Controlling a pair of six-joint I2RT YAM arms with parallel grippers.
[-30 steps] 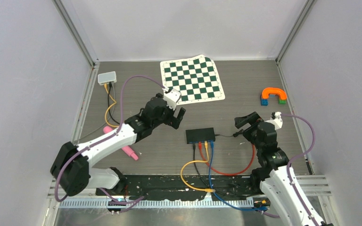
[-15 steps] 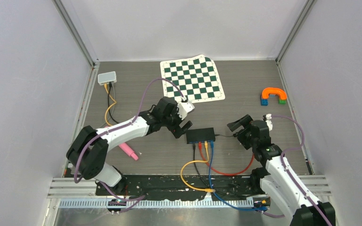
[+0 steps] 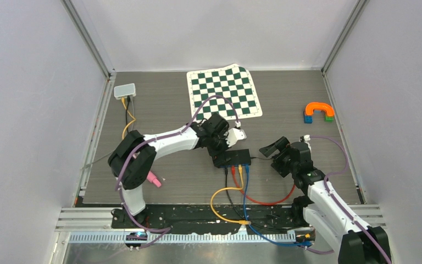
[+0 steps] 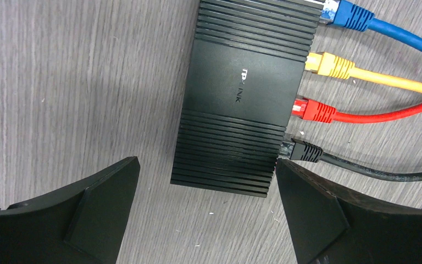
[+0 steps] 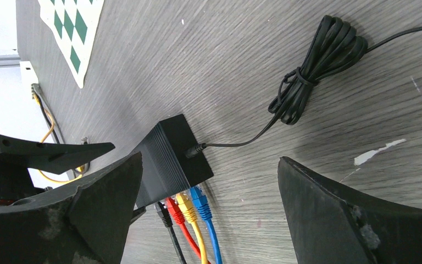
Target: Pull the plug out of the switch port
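Observation:
The black switch [image 3: 233, 158] lies mid-table with black, red, yellow and blue plugs in the ports on its near side. In the left wrist view the switch [image 4: 242, 93] shows the blue plug [image 4: 349, 15], yellow plug [image 4: 329, 65], red plug [image 4: 314, 110] and black plug [image 4: 302, 149] all seated. My left gripper [image 3: 220, 154] hangs open over the switch's left end, its jaws astride that end [image 4: 206, 165] and holding nothing. My right gripper [image 3: 275, 157] is open, just right of the switch [image 5: 167, 154] and apart from it [image 5: 210, 158].
A thin black power lead runs from the switch's right end to a coiled bundle [image 5: 313, 60]. A chessboard mat [image 3: 224, 92] lies at the back, coloured blocks [image 3: 318, 112] far right, a white box [image 3: 125, 91] with cables back left, and a pink object [image 3: 153, 177] near left.
My left arm has swung right from beside the chessboard mat to the switch's left end. The right gripper has shifted left towards the switch. Both stayed open.

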